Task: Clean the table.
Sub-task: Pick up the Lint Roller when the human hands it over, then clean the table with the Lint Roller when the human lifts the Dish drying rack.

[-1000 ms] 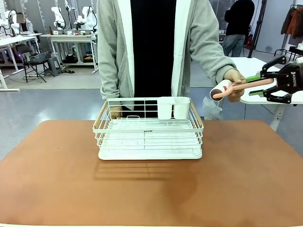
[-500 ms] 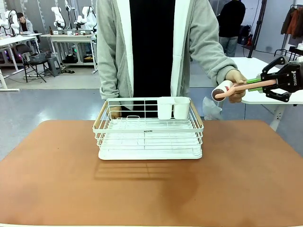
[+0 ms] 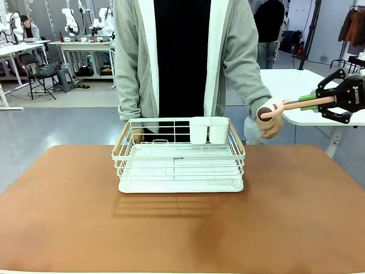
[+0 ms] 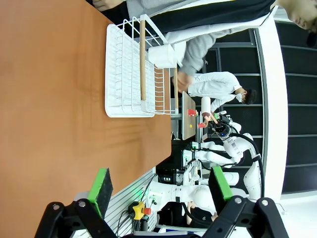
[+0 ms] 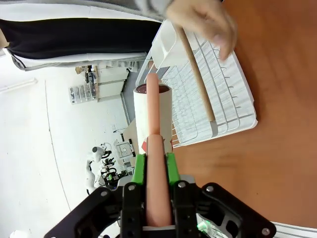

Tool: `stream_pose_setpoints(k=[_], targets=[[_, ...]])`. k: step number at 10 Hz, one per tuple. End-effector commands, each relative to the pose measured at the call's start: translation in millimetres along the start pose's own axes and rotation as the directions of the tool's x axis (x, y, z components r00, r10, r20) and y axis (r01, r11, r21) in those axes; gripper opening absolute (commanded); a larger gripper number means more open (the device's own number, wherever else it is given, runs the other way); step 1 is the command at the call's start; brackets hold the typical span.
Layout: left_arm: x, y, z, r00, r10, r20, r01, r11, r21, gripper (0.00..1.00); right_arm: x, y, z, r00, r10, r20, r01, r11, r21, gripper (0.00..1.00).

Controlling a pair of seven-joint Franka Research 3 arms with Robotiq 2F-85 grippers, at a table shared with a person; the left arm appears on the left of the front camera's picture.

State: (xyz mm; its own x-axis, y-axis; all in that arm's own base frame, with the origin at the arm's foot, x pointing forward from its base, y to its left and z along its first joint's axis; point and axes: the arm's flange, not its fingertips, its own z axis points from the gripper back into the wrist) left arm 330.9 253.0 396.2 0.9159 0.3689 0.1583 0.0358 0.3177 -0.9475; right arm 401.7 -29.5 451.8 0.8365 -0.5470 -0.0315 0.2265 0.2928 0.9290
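Here the worktop point(image 3: 296, 217) is a reddish-brown surface with a white wire rack point(image 3: 179, 171) standing on its far half, near the middle. The rack has wooden rails along its two short sides. A white two-part cup holder point(image 3: 209, 130) hangs on its far wall.

The right jaws come in from the right, raised above worktop level near the far right corner. They are clamped on the pink handle of a lint roller point(image 3: 285, 106), green pads pressed against both sides of it. The roller lies about level, its white head pointing towards the person. The person's hand point(image 3: 268, 125) is just beside and below the head. From the front I cannot tell whether the two touch; in the right wrist view the hand is blurred, clear of the roller and over the rack.

In the left wrist view the left jaws stand wide apart, holding nothing. Their green pads point(image 4: 103, 191) are over the worktop's near edge, well apart from the rack.
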Motion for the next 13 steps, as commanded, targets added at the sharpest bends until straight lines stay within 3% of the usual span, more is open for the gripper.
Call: stream_pose_setpoints(k=[1,13], targets=[[-1.9,0.3,2.2,1.000,-0.012,0.003,0.012,1.000,-0.020,1.00,-0.9,1.6,-0.5,1.000,0.000,-0.001,0.000,1.000,0.001,0.01],[-1.9,0.3,2.2,1.000,-0.012,0.003,0.012,1.000,-0.020,1.00,-0.9,1.6,-0.5,1.000,0.000,-0.001,0.000,1.000,0.001,0.01]])
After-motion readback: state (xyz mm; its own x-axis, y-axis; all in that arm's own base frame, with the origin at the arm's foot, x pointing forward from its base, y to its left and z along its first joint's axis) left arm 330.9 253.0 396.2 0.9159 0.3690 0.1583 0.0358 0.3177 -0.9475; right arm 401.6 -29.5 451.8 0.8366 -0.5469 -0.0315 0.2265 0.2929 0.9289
